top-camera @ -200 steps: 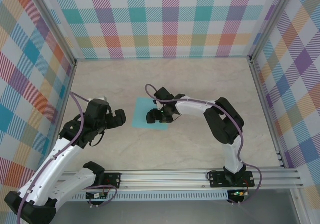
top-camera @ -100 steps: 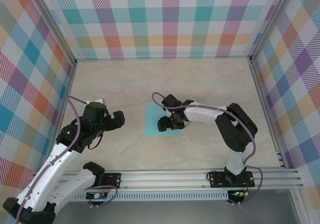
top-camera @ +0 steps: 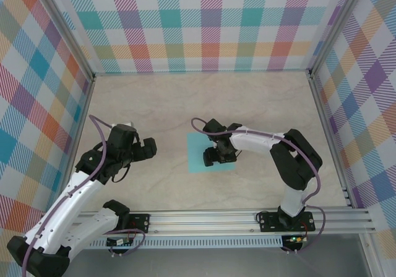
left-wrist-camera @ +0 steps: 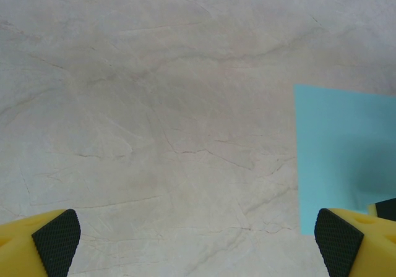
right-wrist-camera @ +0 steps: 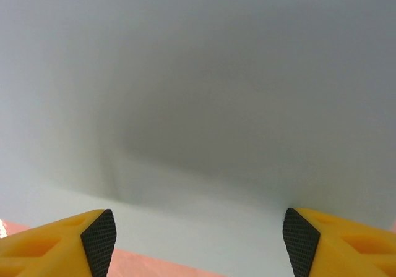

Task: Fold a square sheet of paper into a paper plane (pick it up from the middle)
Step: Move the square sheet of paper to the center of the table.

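Observation:
The square sheet of paper [top-camera: 197, 154] lies flat on the marbled table, a little right of centre, plain turquoise and unfolded. My right gripper [top-camera: 218, 157] sits low on the sheet's middle with its jaws spread, open. In the right wrist view the pale sheet [right-wrist-camera: 198, 104] is very close and spans the gap between the black pads [right-wrist-camera: 99, 240]. My left gripper [top-camera: 145, 148] hovers to the left of the sheet, open, with bare table between its fingertips [left-wrist-camera: 57, 240]. The sheet's left part [left-wrist-camera: 346, 178] shows at the right of the left wrist view.
Plaid walls [top-camera: 204, 23] close the back and both sides. An aluminium rail [top-camera: 247, 218] carrying both arm bases runs along the near edge. Bare marbled table [top-camera: 154, 104] lies behind and to the left of the sheet.
The right gripper has slid right and toward the near edge, and the sheet has moved with it. The left arm has shifted only slightly.

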